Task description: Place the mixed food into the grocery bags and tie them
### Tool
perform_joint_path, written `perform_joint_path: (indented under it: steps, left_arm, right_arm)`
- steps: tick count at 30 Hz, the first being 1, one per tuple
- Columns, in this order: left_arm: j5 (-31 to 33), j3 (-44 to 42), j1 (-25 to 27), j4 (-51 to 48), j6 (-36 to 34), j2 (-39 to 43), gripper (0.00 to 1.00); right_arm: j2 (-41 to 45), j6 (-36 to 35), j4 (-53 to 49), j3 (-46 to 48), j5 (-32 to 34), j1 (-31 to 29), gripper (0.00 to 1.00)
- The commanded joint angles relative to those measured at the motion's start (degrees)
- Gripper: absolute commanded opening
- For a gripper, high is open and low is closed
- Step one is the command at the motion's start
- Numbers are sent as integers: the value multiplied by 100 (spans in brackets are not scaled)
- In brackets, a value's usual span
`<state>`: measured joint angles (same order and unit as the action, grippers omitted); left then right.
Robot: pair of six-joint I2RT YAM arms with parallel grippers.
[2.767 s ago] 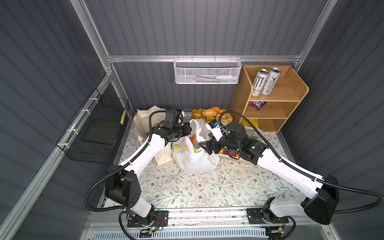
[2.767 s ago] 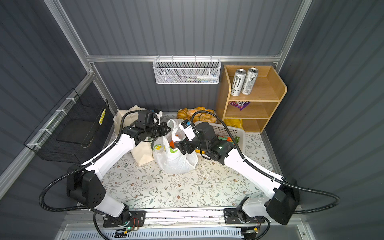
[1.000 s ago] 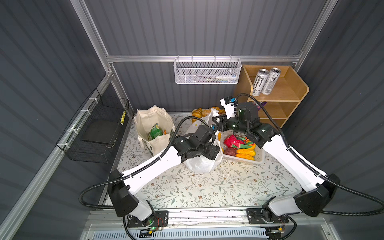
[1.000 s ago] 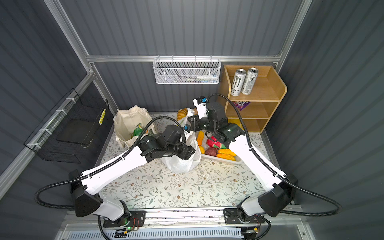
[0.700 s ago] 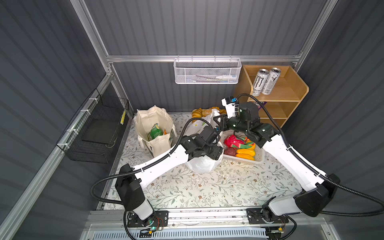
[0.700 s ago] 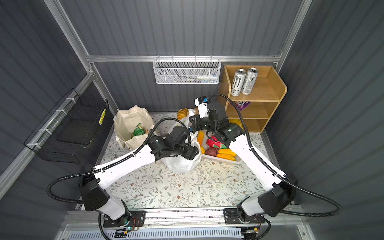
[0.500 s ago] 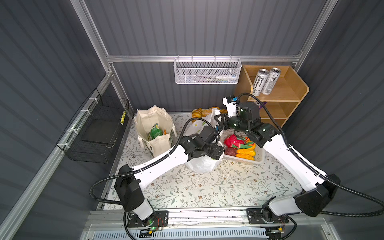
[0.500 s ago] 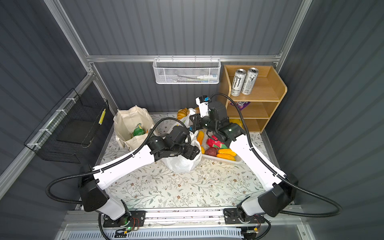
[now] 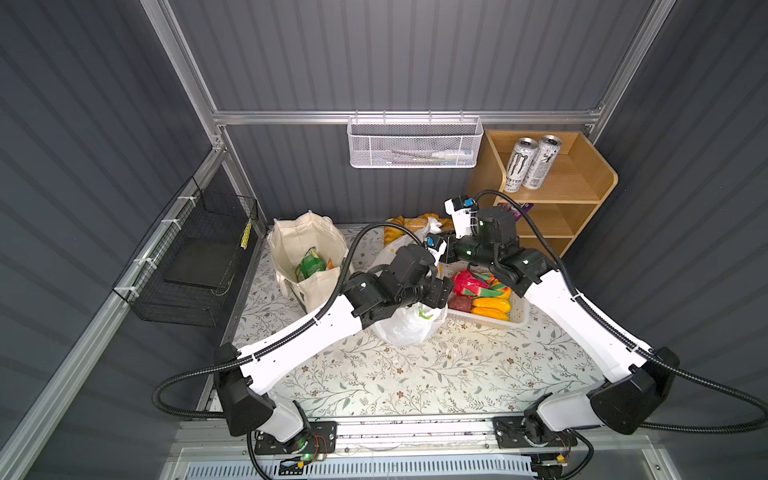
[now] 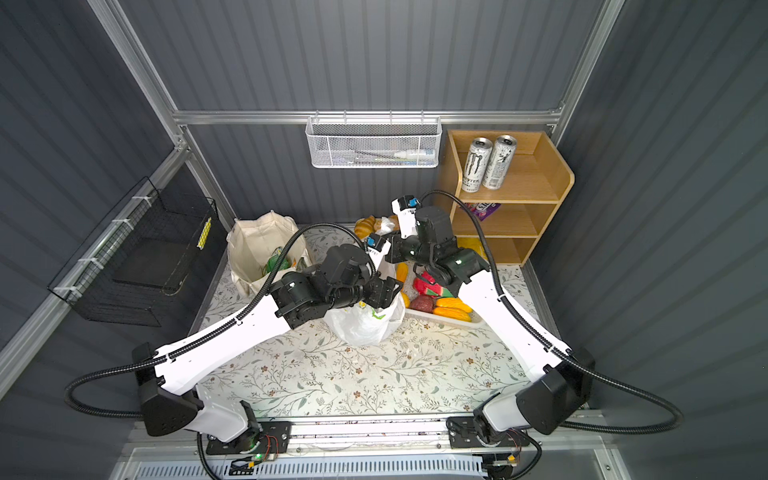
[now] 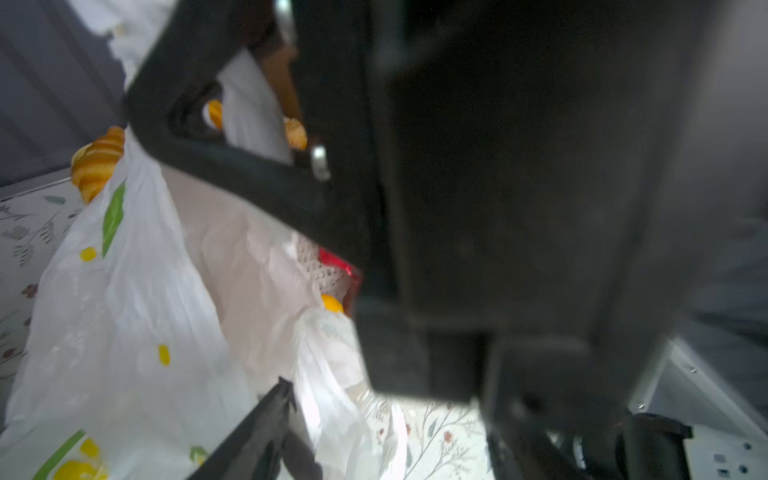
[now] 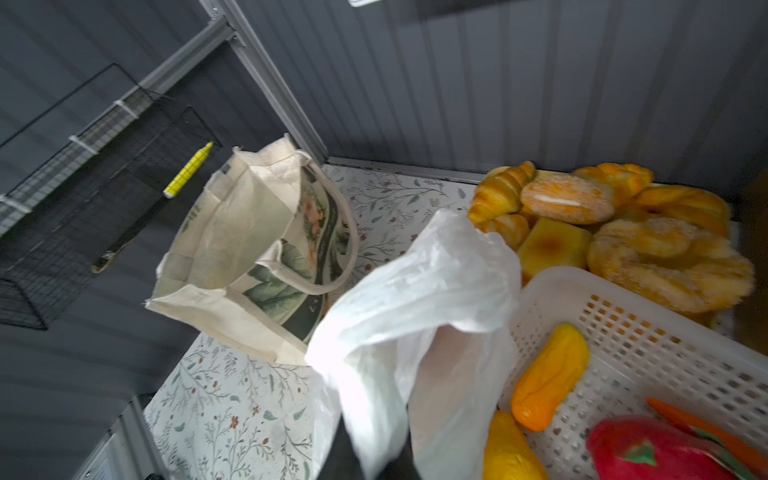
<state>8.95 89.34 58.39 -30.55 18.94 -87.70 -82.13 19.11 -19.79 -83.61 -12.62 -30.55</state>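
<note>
Right gripper (image 12: 376, 459): my pads are pinched together on a twisted loop of the plastic bag (image 12: 415, 291); the thin film bunches and fans out from between them; I sit at twelve o'clock above the bag's body.
Left gripper (image 10: 385, 291): my jaws stand apart over the bag's mouth, at its three o'clock edge; one black, tapered finger (image 11: 266, 419) lies along the crinkled film; I cannot tell whether it presses.
Plastic bag: thin, white, half see-through, creased all over, with green and yellow print; it is slumped into a soft round heap mid-mat.
Tote (image 9: 307, 232): cream canvas, stiff and boxy, mouth open upward; leaf print on one side, a cord-like strap; at ten o'clock from the plastic bag, near but apart.
Green packet (image 9: 309, 264): shiny, crumpled foil; inside the tote.
Basket (image 9: 517, 318): white rigid plastic, rectangular, walls full of small holes; just beside the plastic bag at three o'clock.
Toy produce: glossy moulded pieces, all in the basket; a red piece (image 9: 467, 282), long yellow pieces (image 9: 490, 305), a lumpy orange piece (image 12: 548, 378).
Bread (image 12: 569, 199): golden, ridged croissants and sugar-dusted rings; heaped at twelve o'clock by the back wall.
Mat (image 9: 415, 374): flat pale cloth with leaf sprigs.
</note>
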Motion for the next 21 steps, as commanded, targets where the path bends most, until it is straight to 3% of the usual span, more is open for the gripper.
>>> perform_joint_path:
  steps: [1,8,14,17,21]
  left_arm:
    - [239,-177,97,-44,160,-258,73]
    - [845,-426,268,-50,324,-541,72]
    - [1085,-1294,296,427,348,274,73]
    - [1072,-1672,296,700,324,793,75]
    - [614,-1601,296,669,156,834,76]
  right_arm:
    - [109,12,103,27,-77,-36,0]
    - [88,13,116,34,-76,-9,0]
    - [160,13,124,154,7,118,0]
    - [203,22,142,227,-30,184,0]
    - [230,38,160,292,-43,221,0]
